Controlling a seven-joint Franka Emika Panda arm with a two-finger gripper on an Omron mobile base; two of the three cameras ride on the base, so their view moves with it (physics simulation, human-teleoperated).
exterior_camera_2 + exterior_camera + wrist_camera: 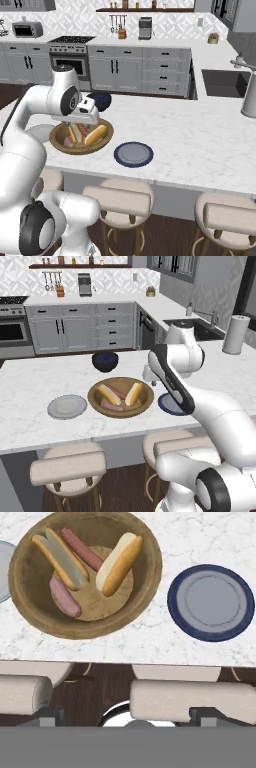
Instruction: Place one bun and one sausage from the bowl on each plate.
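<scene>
The wide wooden bowl (30,612) sits on the marble island and holds two split buns (60,557) (120,562) and two pink sausages (81,548) (64,596). It also appears in the base views (95,401) (57,140). To its right lies the dark blue plate (211,602) (133,154), bare. The light grey plate (67,406) lies to the bowl's left, also bare, and its edge shows in the hand view (2,567). My gripper (127,719) (148,375) hovers above the island's near edge beside the bowl, open, with nothing between its fingers.
A smaller dark blue-black bowl (105,361) stands behind the wooden one. Padded stools (70,468) (117,200) line the island's near side. A paper towel roll (235,334) stands at the far right, near the sink (200,328).
</scene>
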